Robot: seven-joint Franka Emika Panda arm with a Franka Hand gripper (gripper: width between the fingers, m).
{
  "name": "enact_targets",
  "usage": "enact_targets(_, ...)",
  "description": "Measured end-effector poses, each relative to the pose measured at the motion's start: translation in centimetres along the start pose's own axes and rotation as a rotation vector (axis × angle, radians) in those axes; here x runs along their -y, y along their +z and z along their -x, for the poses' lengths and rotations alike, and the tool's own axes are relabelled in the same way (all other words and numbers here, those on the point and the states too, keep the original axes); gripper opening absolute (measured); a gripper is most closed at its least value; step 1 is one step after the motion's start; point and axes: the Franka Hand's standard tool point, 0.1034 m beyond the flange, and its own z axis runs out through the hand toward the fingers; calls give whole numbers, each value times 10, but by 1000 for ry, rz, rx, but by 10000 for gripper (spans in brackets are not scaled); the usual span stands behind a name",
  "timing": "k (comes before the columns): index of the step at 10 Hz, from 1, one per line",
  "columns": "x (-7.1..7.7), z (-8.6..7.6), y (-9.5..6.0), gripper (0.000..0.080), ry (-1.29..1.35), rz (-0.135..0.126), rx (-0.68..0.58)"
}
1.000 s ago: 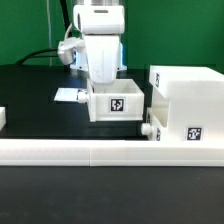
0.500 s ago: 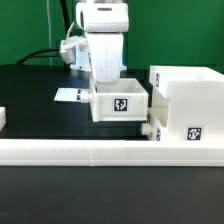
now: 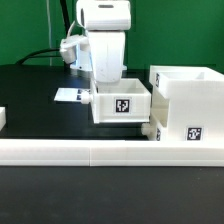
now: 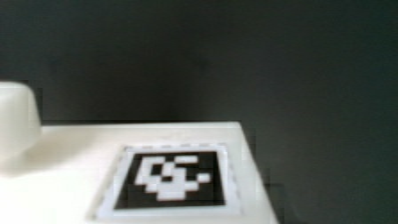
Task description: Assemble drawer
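A small white tray (image 3: pixel 121 104) with a black-and-white tag on its front sits just left of the tall white housing (image 3: pixel 188 100) in the exterior view, nearly touching it. My gripper (image 3: pixel 107 86) reaches down onto the tray's left wall, with its fingertips hidden behind that wall. The tray moves with my hand, so the gripper is shut on it. A small knob (image 3: pixel 149 130) pokes out low on the housing's left side. In the wrist view, the tray's white surface (image 4: pixel 71 160) and its tag (image 4: pixel 173 177) fill the lower part, and my fingers do not show clearly.
A long low white rail (image 3: pixel 110 152) runs across the front of the black table. The marker board (image 3: pixel 68 95) lies flat behind the tray on the exterior view's left. A small white piece (image 3: pixel 3 118) shows at the exterior view's left edge.
My hand and the tray have shifted slightly toward the exterior view's right, closer to the housing. Nothing else has moved.
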Motion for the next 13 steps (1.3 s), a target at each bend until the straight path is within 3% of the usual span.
enact_targets(2, -12, -2, -2, 44, -3, 18, -2)
enact_targets(6, -25, -8, -4, 44, 0, 19, -7)
enact_targets(13, -18, -11, 2, 44, 6, 5, -10)
